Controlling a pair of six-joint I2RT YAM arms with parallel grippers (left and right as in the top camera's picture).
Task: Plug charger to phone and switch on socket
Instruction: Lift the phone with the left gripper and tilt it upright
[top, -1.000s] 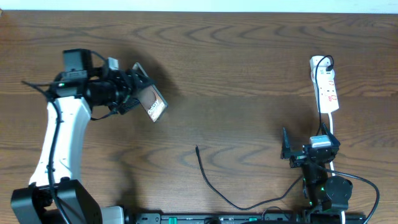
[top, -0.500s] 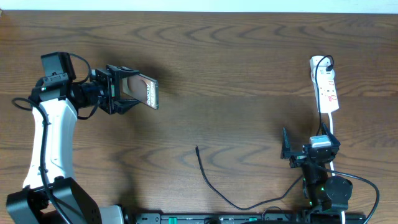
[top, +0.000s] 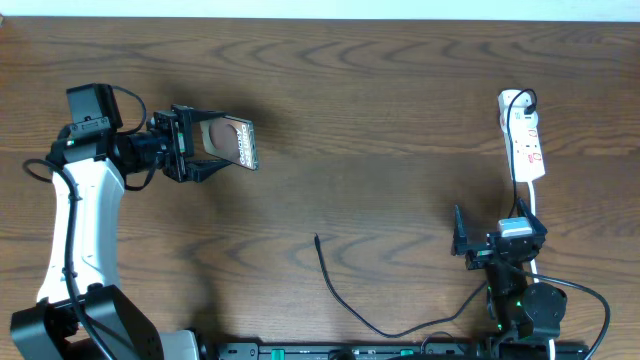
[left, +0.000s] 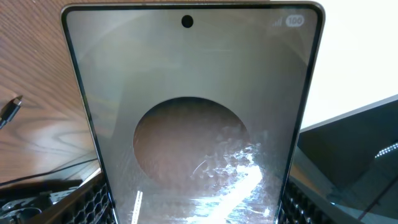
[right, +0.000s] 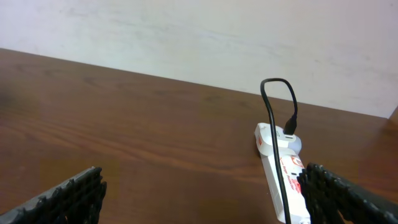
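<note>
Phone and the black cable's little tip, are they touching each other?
Apart. The overhead view shows the phone held by the left gripper, while the charger tip lies far off on the table, with a wide gap between them.

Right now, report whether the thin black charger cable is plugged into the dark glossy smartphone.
Unplugged. The charger cable ends on the wooden table, apart from the smartphone in the left gripper.

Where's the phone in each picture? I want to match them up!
Overhead: the phone is in the upper left, held in the left gripper.
Left wrist: the phone fills most of the picture, with its screen facing the camera.
Right wrist: the phone is not in it.
Shared landmark: the brown wooden table shows in all three.
</note>
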